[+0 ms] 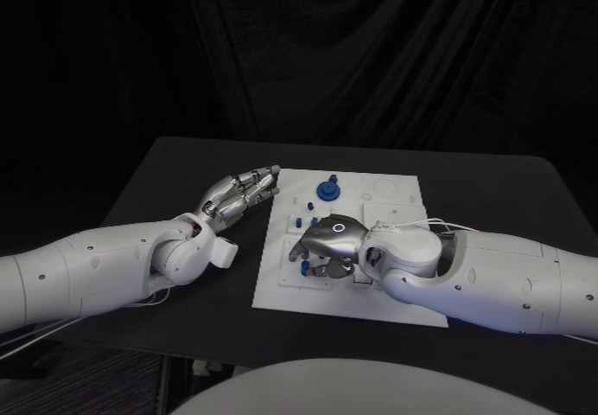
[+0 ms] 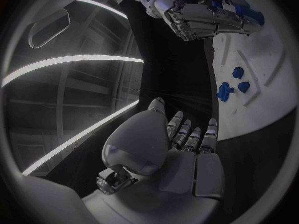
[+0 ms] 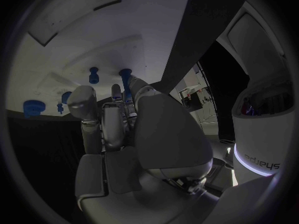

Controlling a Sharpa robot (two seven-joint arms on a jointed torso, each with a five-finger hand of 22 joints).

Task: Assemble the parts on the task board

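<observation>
While the right hand (image 1: pixel 327 246) is being held over the task board (image 1: pixel 386 290), fingers curled, any grip cannot be told; left hand (image 1: pixel 239 195) is being held in the air beside the board, fingers apart, nothing held.

My right hand (image 1: pixel 327 249) covers the near-left part of the task board (image 1: pixel 392 194) — I can't tell whether its fingers hold the small blue part (image 1: pixel 303 269) peeking out beside them. The board's tiny blue pegs (image 1: pixel 308 206) are too small to identify.
</observation>
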